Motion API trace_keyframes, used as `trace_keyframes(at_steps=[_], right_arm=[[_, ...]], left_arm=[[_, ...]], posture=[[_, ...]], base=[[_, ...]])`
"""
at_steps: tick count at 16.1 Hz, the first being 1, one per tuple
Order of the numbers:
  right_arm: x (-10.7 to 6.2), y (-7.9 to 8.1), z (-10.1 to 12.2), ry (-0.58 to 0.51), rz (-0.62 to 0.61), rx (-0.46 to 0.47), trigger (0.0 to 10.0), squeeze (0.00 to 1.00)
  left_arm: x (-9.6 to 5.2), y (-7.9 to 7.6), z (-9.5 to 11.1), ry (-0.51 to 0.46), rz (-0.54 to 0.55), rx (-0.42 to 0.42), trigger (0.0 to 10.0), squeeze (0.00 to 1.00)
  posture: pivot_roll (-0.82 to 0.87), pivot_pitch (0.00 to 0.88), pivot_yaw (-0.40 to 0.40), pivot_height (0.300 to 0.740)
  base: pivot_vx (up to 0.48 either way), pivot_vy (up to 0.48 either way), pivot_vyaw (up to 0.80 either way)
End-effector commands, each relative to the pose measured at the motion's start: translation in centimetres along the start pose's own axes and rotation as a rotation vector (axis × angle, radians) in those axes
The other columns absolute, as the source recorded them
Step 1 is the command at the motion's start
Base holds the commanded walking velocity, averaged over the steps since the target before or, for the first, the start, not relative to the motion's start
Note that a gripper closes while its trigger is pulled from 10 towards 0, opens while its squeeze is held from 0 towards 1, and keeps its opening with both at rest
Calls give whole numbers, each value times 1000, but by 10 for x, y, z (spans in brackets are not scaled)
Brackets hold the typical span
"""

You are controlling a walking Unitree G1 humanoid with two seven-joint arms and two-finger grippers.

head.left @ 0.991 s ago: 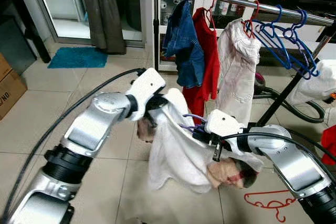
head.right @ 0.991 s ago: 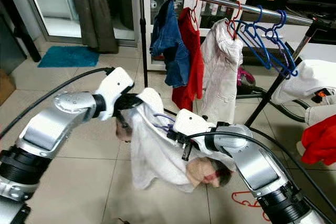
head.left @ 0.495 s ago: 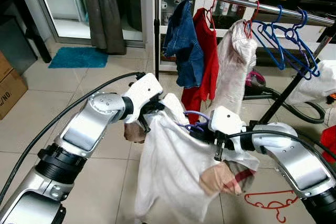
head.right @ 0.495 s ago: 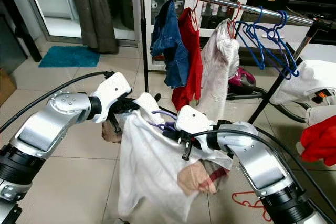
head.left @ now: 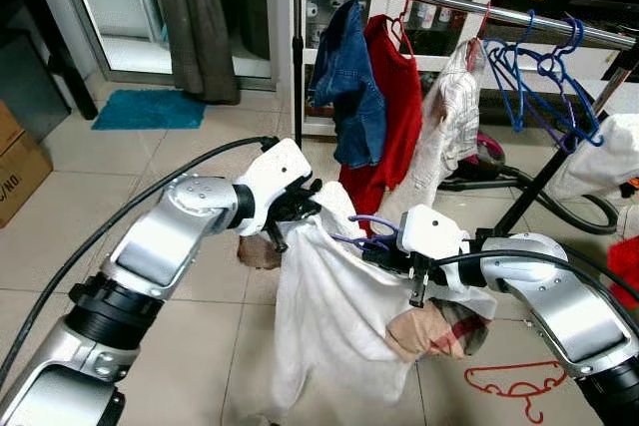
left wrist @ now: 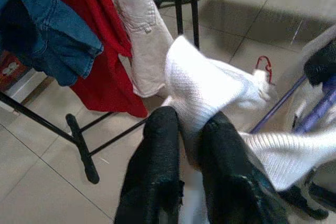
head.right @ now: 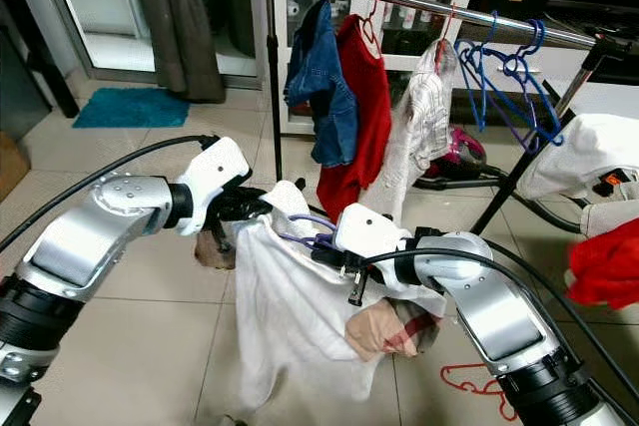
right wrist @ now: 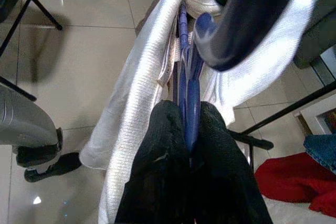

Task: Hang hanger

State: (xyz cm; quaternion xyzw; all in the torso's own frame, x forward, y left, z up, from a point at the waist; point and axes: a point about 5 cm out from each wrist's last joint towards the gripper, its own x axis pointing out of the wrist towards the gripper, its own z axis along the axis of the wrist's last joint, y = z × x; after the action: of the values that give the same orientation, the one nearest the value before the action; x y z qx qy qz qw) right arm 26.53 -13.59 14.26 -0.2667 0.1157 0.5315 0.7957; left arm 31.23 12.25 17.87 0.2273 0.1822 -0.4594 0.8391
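Here we hold one white garment between our two grippers, in front of the clothes rail. One purple hanger sits inside the garment's neck, its hook poking out between the two arms. Our left gripper has its two black fingers pinched on a fold of the white knit at the garment's shoulder. Our right gripper has its fingers closed tight on the purple hanger, with the white fabric draped to either side of them.

On the rail we count three hung garments: a denim jacket, a red top and a pale shirt. Beside the pale shirt hangs a cluster of bare blue hangers; they overlap, so we cannot count them exactly. One red hanger lies on the tiled floor beside our right arm. A blue mat lies near the glass door, and a cardboard box is cut off at the frame's edge.

The garment's lower hem bunches into tan and checked cloth under our right forearm; we cannot tell whether that is part of it. The rail's black upright and angled leg stand just behind our load.
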Motion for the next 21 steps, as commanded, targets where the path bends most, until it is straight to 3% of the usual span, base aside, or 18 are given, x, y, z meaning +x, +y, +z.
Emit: trace_keyframes(at_steps=[1,5,6,7,9,10,11,12,14,15,16,18,19,20,21], right_arm=[[-2,-1,2,-13,6,-14,10000,0],[-1,0,3,-15,19,-18,10000,0],[-1,-1,3,-15,22,-20,10000,0],[-1,-1,3,-16,22,-19,10000,0],[-2,-3,2,-17,6,-8,10000,0],[-3,-4,1,-17,2,-3,10000,0],[-5,-6,0,-17,-10,7,10000,0],[-8,-9,-2,-15,-20,16,10000,0],[-13,-13,1,-57,-50,52,10000,0],[-15,-15,3,-80,-60,65,10000,0],[-19,-18,7,-122,-66,83,10000,0],[-26,-18,12,-173,-41,92,10000,0],[-33,-14,14,-211,32,84,10000,0],[-38,-11,12,-205,74,71,10000,0],[-41,-9,11,-207,95,69,10000,0]], left_arm=[[-8,9,4,-9,6,10,10000,0],[-15,13,-5,16,-48,-5,10000,0],[-16,15,-3,5,-47,-24,10000,1000],[-18,19,-1,-20,-37,-49,10000,1000],[-31,27,5,-92,-21,1,10000,1000],[-35,29,5,-110,-21,2,10000,804],[-47,34,7,-170,-9,27,10000,0],[-62,38,7,-227,-2,37,10000,0],[-79,35,-10,-162,-26,63,10000,0],[-83,31,-18,-144,-46,55,10000,224],[-89,24,-31,-124,-82,13,10000,1000],[-91,15,-50,-101,-98,-15,10000,1000],[-90,14,-66,-104,-47,-9,10000,992],[-90,16,-69,-130,-18,-14,10000,0],[-91,17,-70,-145,2,-9,10000,0]], posture=[[31,0,4,740],[33,0,-1,740],[34,0,-1,740],[33,0,-1,740],[32,0,2,740],[33,0,0,740],[34,0,0,740],[34,0,0,740],[42,0,-4,740],[42,0,-4,740],[43,0,-6,740],[48,0,-11,740],[49,0,-11,740],[49,0,-14,740],[48,0,-12,740]], base=[[0,0,0],[0,0,0],[0,0,0],[0,0,0],[0,0,0],[0,0,0],[0,0,0],[0,0,0],[0,0,0],[0,0,0],[0,0,0],[0,0,0],[0,0,0],[0,0,0],[0,0,0]])
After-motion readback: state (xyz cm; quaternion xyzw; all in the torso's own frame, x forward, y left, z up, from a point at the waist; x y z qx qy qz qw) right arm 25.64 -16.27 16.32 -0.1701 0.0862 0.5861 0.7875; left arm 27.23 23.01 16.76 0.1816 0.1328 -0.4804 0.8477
